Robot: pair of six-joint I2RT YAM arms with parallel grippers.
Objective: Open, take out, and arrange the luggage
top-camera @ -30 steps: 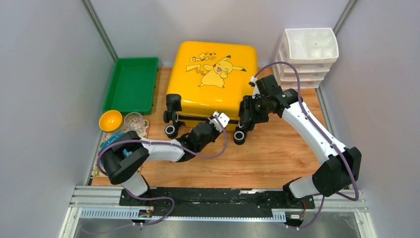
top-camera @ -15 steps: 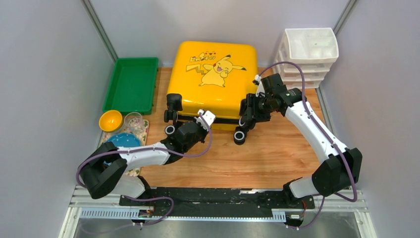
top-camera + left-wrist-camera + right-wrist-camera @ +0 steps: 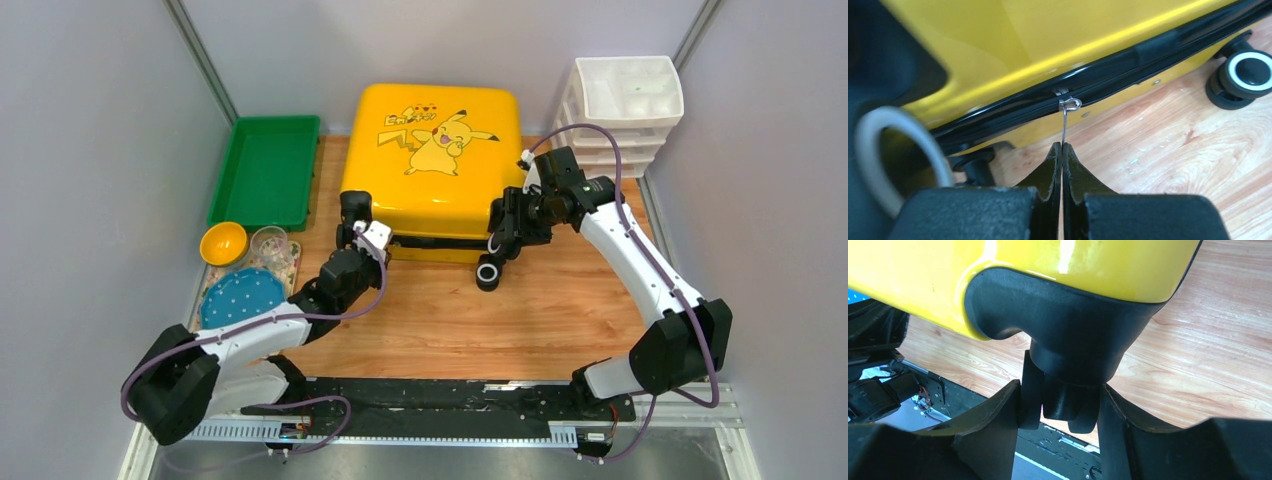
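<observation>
The suitcase (image 3: 430, 190) is glossy yellow, its lid printed with a yellow Pikachu (image 3: 437, 143) outlined in black; its zip band (image 3: 1108, 80) is black and the zip pull (image 3: 1064, 122) silver; the wheel (image 3: 1250, 72) is black with a white ring; the caster (image 3: 1068, 365) is matt black; the tray (image 3: 265, 170) is green; the drawer unit (image 3: 625, 100) is white; the bowl (image 3: 223, 243) is orange-yellow; the plate (image 3: 243, 297) is blue with white dots; the table (image 3: 520, 310) shows light wood grain; the left arm (image 3: 250, 335) and right arm (image 3: 630, 250) are white and black, with purple cables (image 3: 600, 135); the walls (image 3: 90, 150) are pale grey.
</observation>
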